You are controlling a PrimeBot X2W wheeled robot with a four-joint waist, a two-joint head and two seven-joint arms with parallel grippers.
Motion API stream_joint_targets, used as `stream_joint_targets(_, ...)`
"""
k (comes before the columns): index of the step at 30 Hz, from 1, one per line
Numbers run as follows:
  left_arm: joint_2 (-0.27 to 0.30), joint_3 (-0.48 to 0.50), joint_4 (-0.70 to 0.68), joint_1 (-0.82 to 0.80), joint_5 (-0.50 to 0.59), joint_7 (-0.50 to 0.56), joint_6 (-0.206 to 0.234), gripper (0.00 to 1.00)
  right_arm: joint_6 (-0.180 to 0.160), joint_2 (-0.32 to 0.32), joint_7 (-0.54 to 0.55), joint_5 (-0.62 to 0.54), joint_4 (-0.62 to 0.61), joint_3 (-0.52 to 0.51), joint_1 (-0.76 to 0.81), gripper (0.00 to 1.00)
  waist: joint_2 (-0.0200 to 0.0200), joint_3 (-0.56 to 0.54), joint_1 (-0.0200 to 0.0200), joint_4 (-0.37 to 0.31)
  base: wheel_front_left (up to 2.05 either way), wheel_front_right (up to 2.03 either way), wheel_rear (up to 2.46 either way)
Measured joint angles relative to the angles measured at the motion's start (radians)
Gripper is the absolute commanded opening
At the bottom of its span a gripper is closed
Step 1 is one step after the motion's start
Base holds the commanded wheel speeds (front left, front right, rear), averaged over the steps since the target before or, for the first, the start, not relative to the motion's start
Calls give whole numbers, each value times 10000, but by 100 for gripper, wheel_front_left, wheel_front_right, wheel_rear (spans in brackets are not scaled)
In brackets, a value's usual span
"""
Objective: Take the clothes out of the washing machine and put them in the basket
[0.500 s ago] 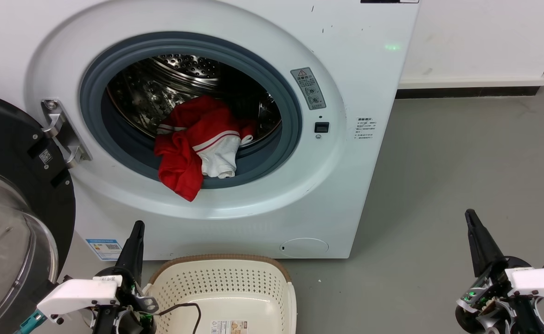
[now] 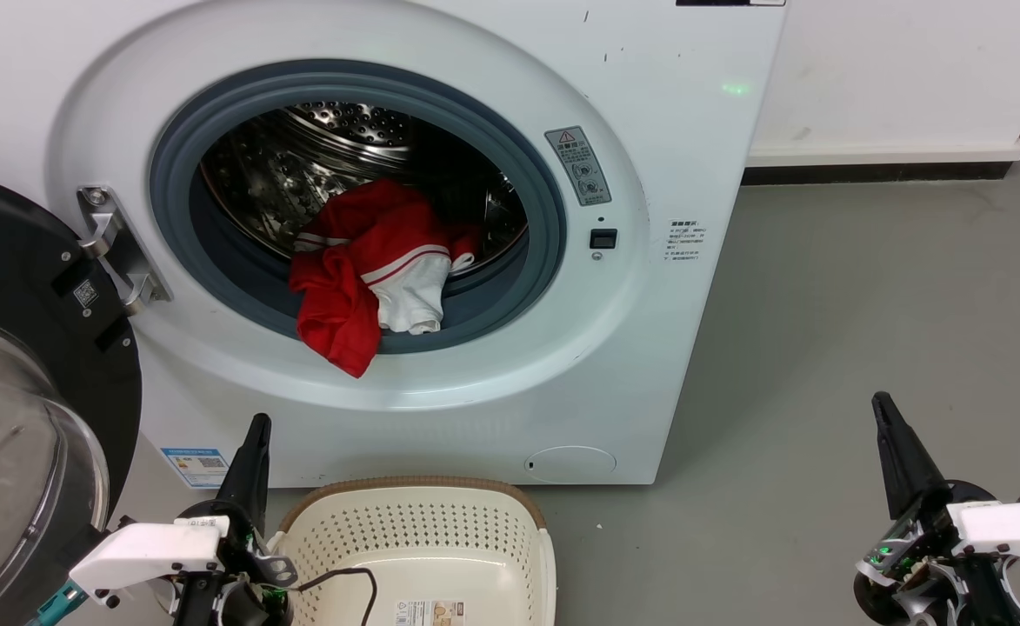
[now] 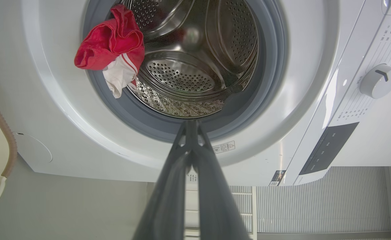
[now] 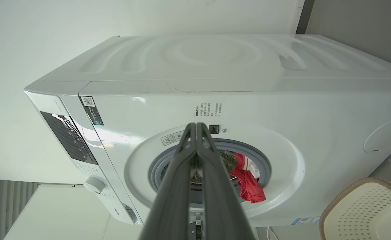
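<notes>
Door [image 2: 14, 261]: hangs open at far left, close beside my left arm; a wide swing there could knock it.
Left pincer [image 2: 257, 426]: closed on nothing, low by the basket's left corner.
Clothes [image 2: 362, 269]: red bundle in the washing machine [image 2: 666, 130] mouth, one tail draped over the grey seal [image 2: 548, 235]. Pinching only a loose fold could let it slip or snag there; more may lie behind, I cannot tell.
Basket [image 2: 414, 483]: on the floor [image 2: 823, 304] just below the porthole, so a short drop.
Right pincer [image 2: 882, 409]: closed, empty, well apart over open floor.
</notes>
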Motion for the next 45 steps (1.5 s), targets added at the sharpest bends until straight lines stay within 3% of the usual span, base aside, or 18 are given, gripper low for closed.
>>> stream_joint_targets(5, 0, 0, 0, 0, 0, -2, 0, 0, 0, 0, 0, 0, 0, 0, 0, 0, 0, 0, 0, 0, 0, 0, 0)
stream_joint_targets(6, 0, 0, 0, 0, 0, 0, 0, 100, 0, 0, 0, 0, 0, 0, 0, 100, 0, 0, 0, 0, 0, 0, 0)
stream_joint_targets(14, -61, -44, 288, 453, 96, -146, 6, 100, -2, 35, -167, -92, 376, 19, 444, 100, 0, 5, 0, 3, 0, 0, 0)
stream_joint_targets(23, -59, 35, -203, 481, 1406, -583, 86, 100, -2, 54, -589, -1256, 75, -42, 505, 100, 0, 30, 0, 6, 0, 0, 0)
stream_joint_targets(45, -50, -616, -1544, 830, 6234, -1492, 1254, 100, -2, 54, -1505, -6286, -1507, 105, 929, 100, 0, 111, 0, 20, 0, 0, 0)
